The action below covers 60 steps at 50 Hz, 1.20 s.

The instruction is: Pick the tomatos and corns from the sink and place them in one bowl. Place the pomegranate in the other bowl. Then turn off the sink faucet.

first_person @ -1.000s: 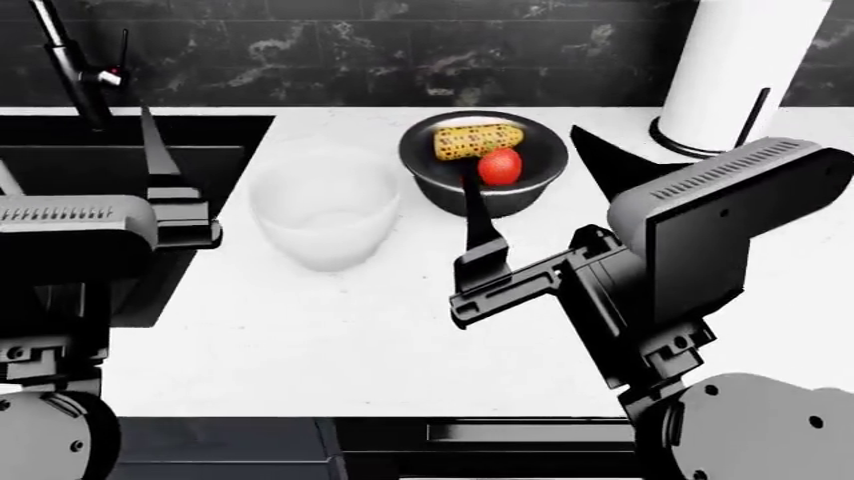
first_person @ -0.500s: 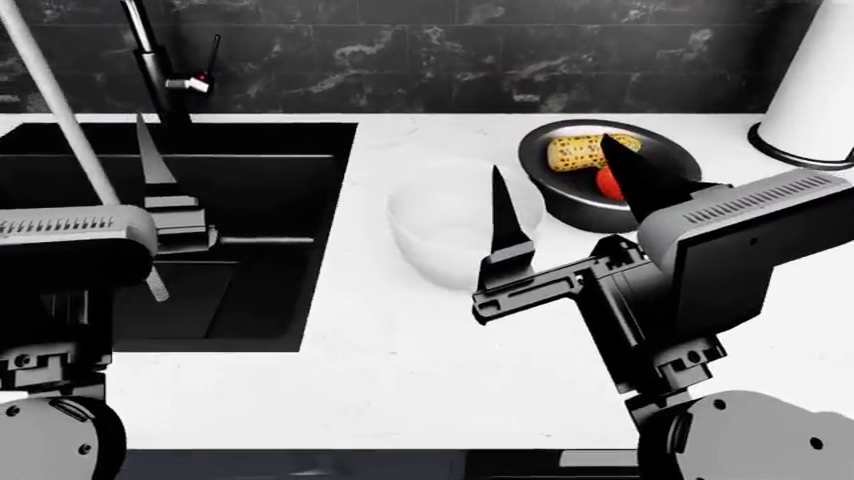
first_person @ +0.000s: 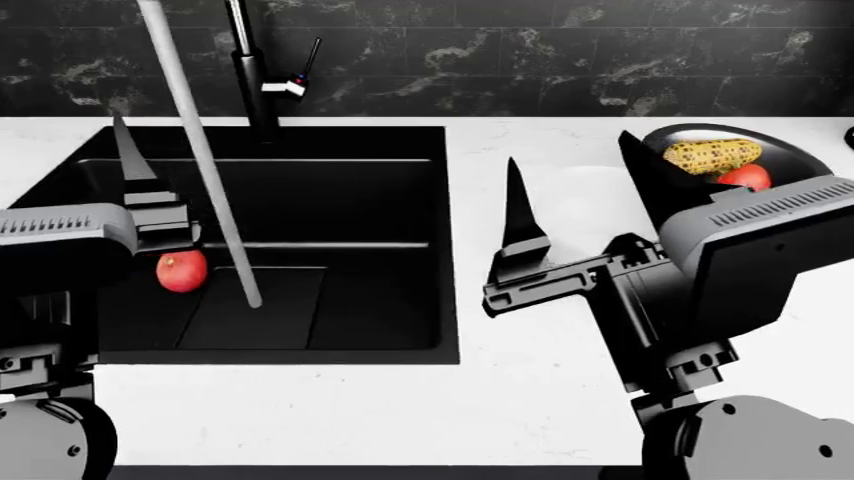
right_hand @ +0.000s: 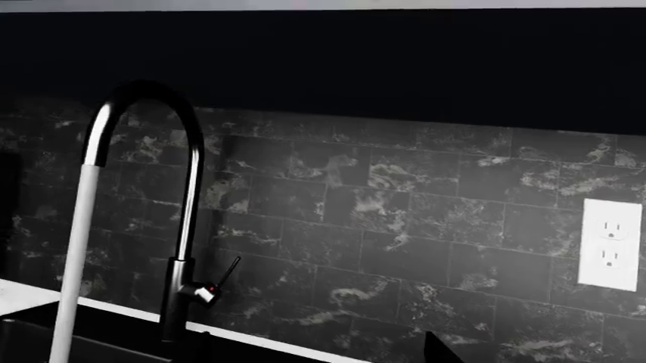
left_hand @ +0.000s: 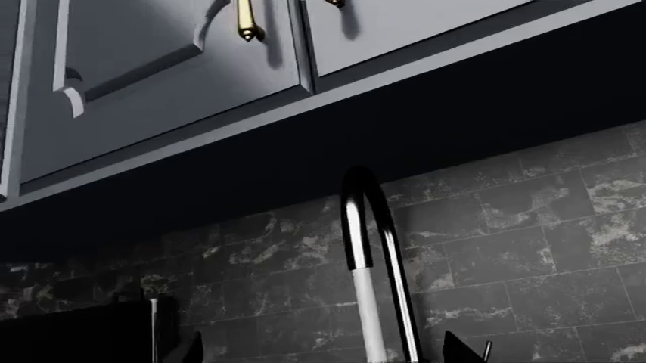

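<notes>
Left tool (first_person: 134,175) hangs with its fingers apart, empty, above a red fruit (first_person: 182,270) lying in the sink (first_person: 400,345). Right tool (first_person: 574,190) empty too, spread over our surface (first_person: 467,400).

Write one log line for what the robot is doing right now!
sink: one pomegranate left | faucet: running | dark bowl: corn inside | left gripper: empty, above sink | right gripper: empty, above counter
</notes>
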### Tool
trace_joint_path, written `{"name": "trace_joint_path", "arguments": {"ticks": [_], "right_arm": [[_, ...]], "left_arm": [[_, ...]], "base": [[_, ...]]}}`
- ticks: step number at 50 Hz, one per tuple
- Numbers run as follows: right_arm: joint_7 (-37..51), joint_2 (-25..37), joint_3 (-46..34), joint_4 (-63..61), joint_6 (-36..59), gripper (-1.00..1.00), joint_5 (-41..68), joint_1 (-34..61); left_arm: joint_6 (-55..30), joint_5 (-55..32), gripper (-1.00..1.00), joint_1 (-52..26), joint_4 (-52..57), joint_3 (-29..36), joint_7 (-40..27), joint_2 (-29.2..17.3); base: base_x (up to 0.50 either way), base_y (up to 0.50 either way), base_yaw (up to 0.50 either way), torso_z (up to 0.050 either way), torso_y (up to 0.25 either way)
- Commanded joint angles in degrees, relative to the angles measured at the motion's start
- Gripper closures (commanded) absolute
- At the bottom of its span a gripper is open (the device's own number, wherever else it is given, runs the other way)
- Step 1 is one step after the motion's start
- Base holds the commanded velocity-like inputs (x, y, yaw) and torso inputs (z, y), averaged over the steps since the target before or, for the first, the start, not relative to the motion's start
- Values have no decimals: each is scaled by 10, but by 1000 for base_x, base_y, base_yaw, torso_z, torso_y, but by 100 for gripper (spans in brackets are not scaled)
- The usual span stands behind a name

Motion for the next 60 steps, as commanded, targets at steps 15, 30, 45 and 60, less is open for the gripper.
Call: {"name": "trace_joint_path", "arguments": {"ticks": [15,30,45,60], "right_arm": [[-11,-1,5,2,-20,-100,-1,-10],[-23,-3,5,13,-31,-100,-3,-16],[-63,-22,21,172,37,-100,98,65],[-189,-165,-49,517,179,-100,57,297]], "left_arm": [[-2,-3,-100,2,4,-2,-1,-2],[3,-1,-100,0,-9,5,3,2],[-53,7,-100,-136,-141,72,38,47],[-61,3,-100,-367,-424,144,156,144]], "base": [[0,500,0,0,0],[0,500,0,0,0],[0,267,0,0,0],[0,0,0,0,0]]}}
